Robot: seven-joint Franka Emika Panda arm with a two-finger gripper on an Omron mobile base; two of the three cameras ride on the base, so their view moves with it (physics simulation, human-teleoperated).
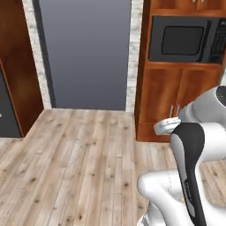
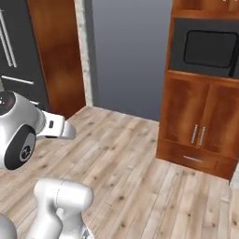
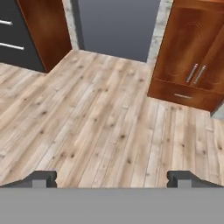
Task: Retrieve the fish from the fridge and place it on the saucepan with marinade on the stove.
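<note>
Claw (image 3: 111, 178): two blunt dark tips spread wide, nothing between.
Floor (image 3: 96, 113): pale matte wood planks, knotted grain.
Cabinet (image 3: 192, 65): glossy reddish wood, slim metal handles.
Microwave (image 1: 187, 39): black, boxy, built in above.
Fridge (image 2: 21, 51): dark flat front, silver bars, far left.

A dark fridge (image 2: 21, 56) with long silver vertical handles is seen at the upper left, beside a reddish-brown wooden panel (image 2: 56, 51). A black microwave (image 2: 205, 49) is set into a wooden cabinet (image 2: 198, 121) at the right (two silver door handles and a drawer below). A grey wall (image 2: 130, 51) stands between them above light wood flooring (image 2: 135, 182), and the white arm (image 2: 28, 130) is seen at the lower left.
</note>
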